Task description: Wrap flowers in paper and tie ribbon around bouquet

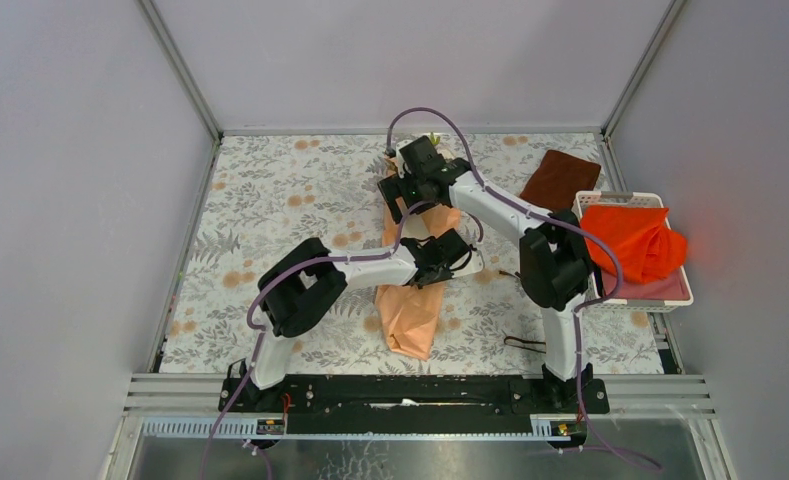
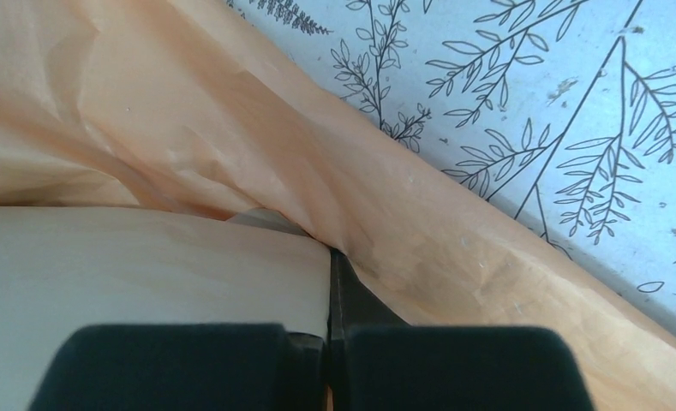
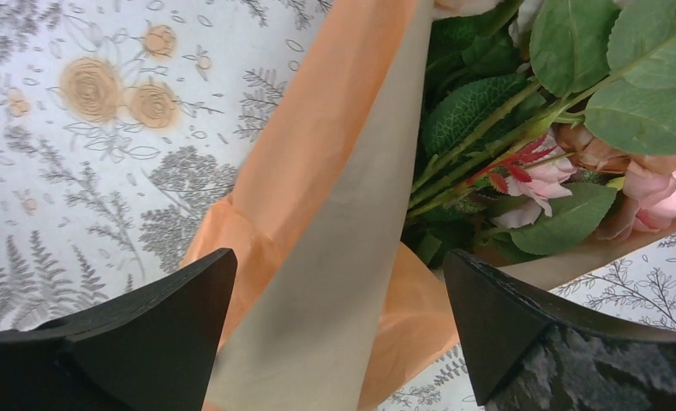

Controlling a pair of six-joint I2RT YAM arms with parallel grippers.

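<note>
My left jaws are pinched shut on the paper [image 2: 188,111] at the frame's bottom centre. My right jaws gape wide, straddling its tan flap beside the flowers [image 3: 557,128] at upper right.

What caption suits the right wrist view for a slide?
Open right fingers straddle the peach paper beside pink roses.

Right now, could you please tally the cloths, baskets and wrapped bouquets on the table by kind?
Cloths: 2, the dark brown cloth and the orange cloth
Baskets: 1, the white basket
Wrapped bouquets: 1, the bouquet
Total: 4
</note>
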